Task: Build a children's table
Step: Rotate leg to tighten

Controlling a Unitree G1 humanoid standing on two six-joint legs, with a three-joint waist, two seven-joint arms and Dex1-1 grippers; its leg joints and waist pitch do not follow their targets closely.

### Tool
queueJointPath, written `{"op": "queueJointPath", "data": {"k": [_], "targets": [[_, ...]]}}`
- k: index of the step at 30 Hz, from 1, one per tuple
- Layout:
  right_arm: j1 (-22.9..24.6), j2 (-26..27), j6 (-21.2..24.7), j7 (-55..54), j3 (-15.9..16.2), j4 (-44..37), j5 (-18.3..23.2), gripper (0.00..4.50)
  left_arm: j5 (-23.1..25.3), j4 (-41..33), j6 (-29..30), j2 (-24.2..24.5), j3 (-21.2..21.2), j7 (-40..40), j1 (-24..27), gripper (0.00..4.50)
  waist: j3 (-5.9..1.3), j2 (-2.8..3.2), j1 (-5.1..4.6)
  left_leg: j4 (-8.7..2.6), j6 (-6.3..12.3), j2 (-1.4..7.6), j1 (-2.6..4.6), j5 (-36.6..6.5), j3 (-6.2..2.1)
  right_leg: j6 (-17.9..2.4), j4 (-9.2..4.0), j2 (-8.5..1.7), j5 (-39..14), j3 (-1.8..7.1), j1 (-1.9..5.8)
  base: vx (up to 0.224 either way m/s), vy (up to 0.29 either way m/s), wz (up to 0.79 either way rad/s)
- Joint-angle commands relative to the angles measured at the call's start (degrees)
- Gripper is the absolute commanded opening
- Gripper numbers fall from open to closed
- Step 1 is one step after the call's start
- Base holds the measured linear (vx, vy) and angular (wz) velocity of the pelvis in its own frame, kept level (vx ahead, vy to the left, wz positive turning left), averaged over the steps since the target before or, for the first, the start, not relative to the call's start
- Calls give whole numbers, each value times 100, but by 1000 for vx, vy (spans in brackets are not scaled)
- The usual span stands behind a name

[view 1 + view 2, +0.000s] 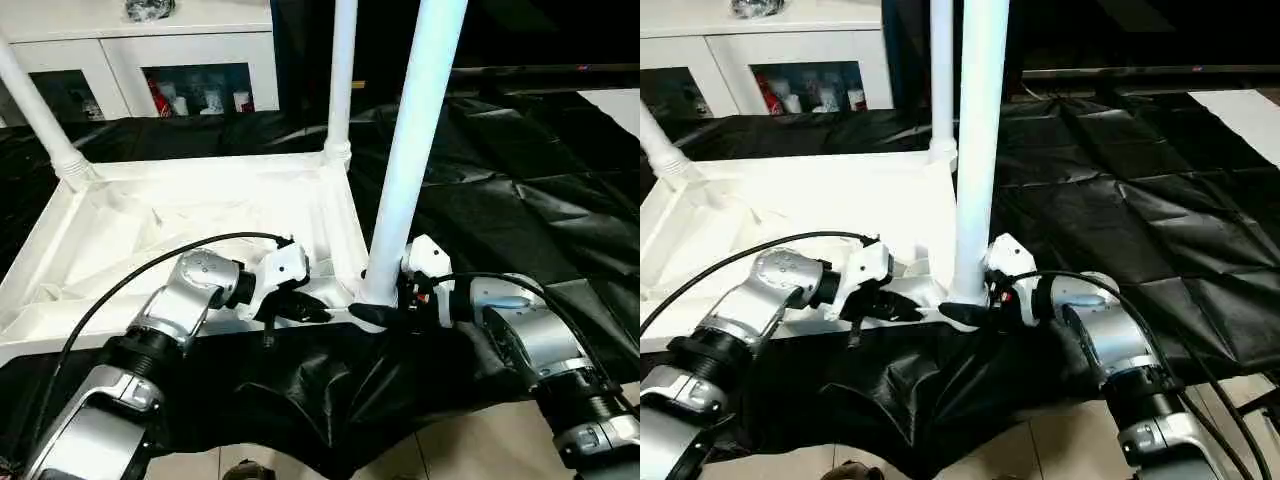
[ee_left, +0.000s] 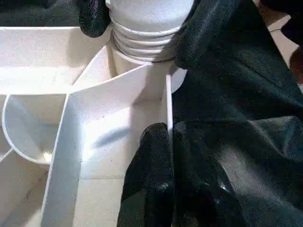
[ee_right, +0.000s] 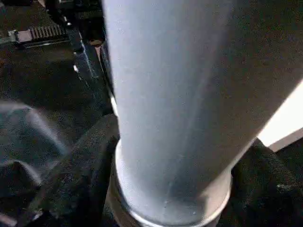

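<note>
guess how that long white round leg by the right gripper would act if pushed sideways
The long white round tapered plastic leg stands tall in a corner socket, so it would probably lever the white ribbed tabletop. It looks hollow and light, and likely slick.

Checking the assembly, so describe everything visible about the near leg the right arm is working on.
The near leg is a long, white, smooth plastic tube, upright with a slight tilt, wider at its base. Threaded rings show where it enters the tabletop's near corner socket. The right end effector straddles its base, black fingers on both sides.
</note>
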Motion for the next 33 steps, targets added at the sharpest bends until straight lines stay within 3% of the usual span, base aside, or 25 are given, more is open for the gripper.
{"op": "queueJointPath", "data": {"k": [1,6,10,11,14,17,20,22,27,31,32,33], "targets": [[22,67,136,66,119,-169,127,288,-77,-258,-35,-118,-159,-146,-31,0,-420,-43,-19,-351,384,188,138,-913,-76,-1409,-394,-437,-583,263,231,0,0,0],[-8,336,253,-570,48,-15,-50,273,61,-18,188,-360,-28,508,-183,0,-394,-53,-13,-367,253,182,152,-1041,-74,-1307,-432,-440,-970,274,205,0,0,0],[-219,911,353,-1983,-206,530,-360,270,214,462,457,-763,175,1551,-523,0,-391,-80,-60,-375,87,149,159,-1083,-84,-1163,-470,-448,-1339,276,201,0,0,0],[-338,1261,396,-2680,-365,837,-402,270,283,756,558,-996,262,2097,-738,0,-397,-75,-103,-369,49,135,153,-1026,-81,-1173,-462,-443,-1276,280,188,0,0,0],[-476,1611,419,-3361,-531,1161,-393,269,336,1055,634,-1239,359,2656,-966,0,-405,-66,-143,-363,53,127,147,-1003,-92,-1183,-477,-453,-1203,277,210,0,0,0],[-798,2084,263,-4404,-767,1831,-446,269,415,1436,655,-1566,447,3332,-1277,0,-449,-38,-139,-348,161,125,135,-729,-95,-1271,-420,-441,-633,268,240,0,0,0],[-888,2170,157,-4558,-774,2006,-498,269,429,1498,641,-1633,449,3406,-1325,0,-450,-45,-141,-340,251,123,119,-645,-90,-1370,-397,-445,-284,264,269,0,0,0],[-915,2198,62,-4494,-758,2051,-509,325,432,1499,594,-1657,439,3394,-1327,0,-457,-46,-138,-336,344,129,116,-593,-88,-1386,-379,-442,-122,258,277,0,0,0],[-997,2227,-95,-4126,-855,2002,-442,371,379,1362,258,-1629,339,2892,-1170,0,-436,-47,-136,-349,348,137,135,-842,-83,-1370,-428,-456,-511,264,273,0,0,0],[-968,1898,-299,-3637,-690,1902,-486,385,327,1260,23,-1490,246,2515,-1026,0,-444,-51,-144,-343,375,136,115,-761,-88,-1402,-396,-449,-295,260,294,0,0,0],[-958,1861,-302,-3579,-673,1878,-483,417,321,1244,20,-1476,241,2483,-1012,0,-447,-70,-140,-340,414,143,117,-728,-87,-1419,-387,-459,-247,260,297,0,0,0],[-937,1787,-308,-3456,-639,1828,-477,417,307,1206,21,-1449,232,2421,-984,0,-442,-64,-149,-334,453,138,116,-697,-78,-1429,-389,-452,-231,264,286,0,0,0]]}}
